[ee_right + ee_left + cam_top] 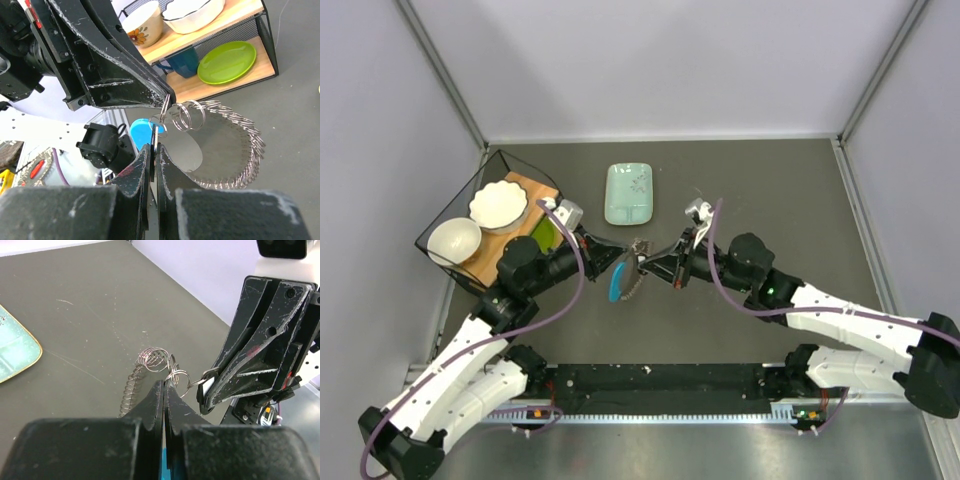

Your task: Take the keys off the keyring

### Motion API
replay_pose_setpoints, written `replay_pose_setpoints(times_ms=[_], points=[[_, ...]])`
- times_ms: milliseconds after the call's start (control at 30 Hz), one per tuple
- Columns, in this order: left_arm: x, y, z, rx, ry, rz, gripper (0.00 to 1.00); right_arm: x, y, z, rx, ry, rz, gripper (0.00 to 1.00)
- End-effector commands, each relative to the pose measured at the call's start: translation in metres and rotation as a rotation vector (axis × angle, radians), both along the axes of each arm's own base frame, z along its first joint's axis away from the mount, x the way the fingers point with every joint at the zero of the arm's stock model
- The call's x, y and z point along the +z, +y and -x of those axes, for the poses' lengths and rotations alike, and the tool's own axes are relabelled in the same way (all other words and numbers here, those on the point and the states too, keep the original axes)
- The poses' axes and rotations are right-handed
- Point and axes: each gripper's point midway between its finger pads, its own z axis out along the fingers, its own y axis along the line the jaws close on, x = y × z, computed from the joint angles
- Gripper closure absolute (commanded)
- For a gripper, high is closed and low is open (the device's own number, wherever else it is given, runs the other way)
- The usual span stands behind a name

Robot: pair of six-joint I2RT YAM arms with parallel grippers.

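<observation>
Keyring [639,249] hangs lifted high above the middle of the table [770,180], stretched between two grippers. It is a cluster of small silver rings. A blue tag [617,283] dangles from it at 7 o'clock, with a long coil [248,150] of fine wire loops curving away beside it.

The left gripper [165,386] comes in from 9 o'clock. Its fingers are clenched tight, pinching one ring at their very tips. The right gripper [154,140] comes in from 3 o'clock, its fingers likewise pressed together on a thin silvery piece at the edge of the cluster. That piece is probably one of the keys [207,385], though it is too small to be sure. The other keys cannot be picked out among the rings. The two sets of fingertips are almost touching.

A pale green dish [620,185] lies flat at 12 o'clock, near but apart. A wire rack [448,215] of bowls and a green plate stands well off at 9 to 10 o'clock.

The step in hand looks like working a key off its ring. To do it well, the left grip should stay firm as the anchor. The right should slide the key along the ring's curve towards the split, not pull straight out. A straight pull would only drag the whole cluster, or let the thin metal slip from the tips. Movements should be small, since the grippers have very little room between them.
</observation>
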Motion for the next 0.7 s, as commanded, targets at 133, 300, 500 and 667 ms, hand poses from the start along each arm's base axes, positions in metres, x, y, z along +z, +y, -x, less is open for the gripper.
replay_pose_setpoints(times_ms=[133,300,500,667], points=[[-0.021,0.013,-0.014,0.049,-0.045,-0.137,1.0,0.066,-0.016,0.006,0.026,-0.1,-0.193,1.0],[-0.02,0.013,-0.014,0.048,-0.044,-0.137,1.0,0.062,-0.02,0.005,0.022,-0.102,-0.171,1.0],[-0.014,0.006,-0.007,-0.012,-0.066,-0.127,1.0,0.052,-0.018,0.007,0.041,-0.087,-0.142,1.0],[-0.014,-0.002,0.0,-0.089,-0.055,-0.134,1.0,0.054,-0.017,0.009,0.058,-0.098,-0.118,1.0]])
